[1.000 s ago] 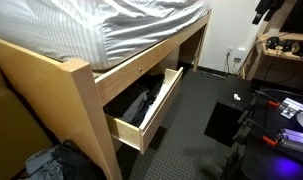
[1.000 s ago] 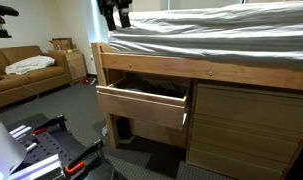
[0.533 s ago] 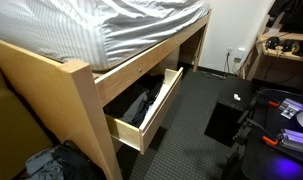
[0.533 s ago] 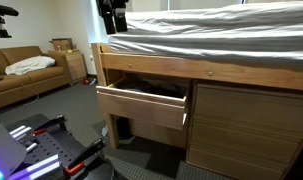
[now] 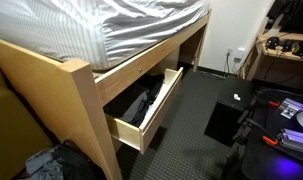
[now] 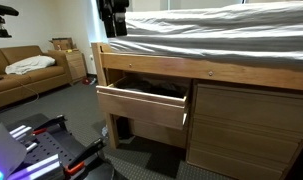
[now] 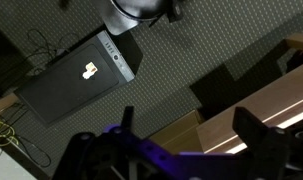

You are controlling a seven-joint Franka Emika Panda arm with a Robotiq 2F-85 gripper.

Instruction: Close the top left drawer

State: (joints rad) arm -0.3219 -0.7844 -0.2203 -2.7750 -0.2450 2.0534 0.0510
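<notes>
Pale-wood top left drawer [image 6: 141, 105] stays pulled out, unmoved, while the gripper [image 7: 171, 150], jaws spread apart, still hangs well clear of it, so closing has not begun.

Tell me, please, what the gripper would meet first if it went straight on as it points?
The gripper would probably reach the grey carpet first, beside the pale wooden edge; depth is unclear.

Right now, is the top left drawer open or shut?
Open: the top left drawer juts from the bed frame, its inside visible.
</notes>
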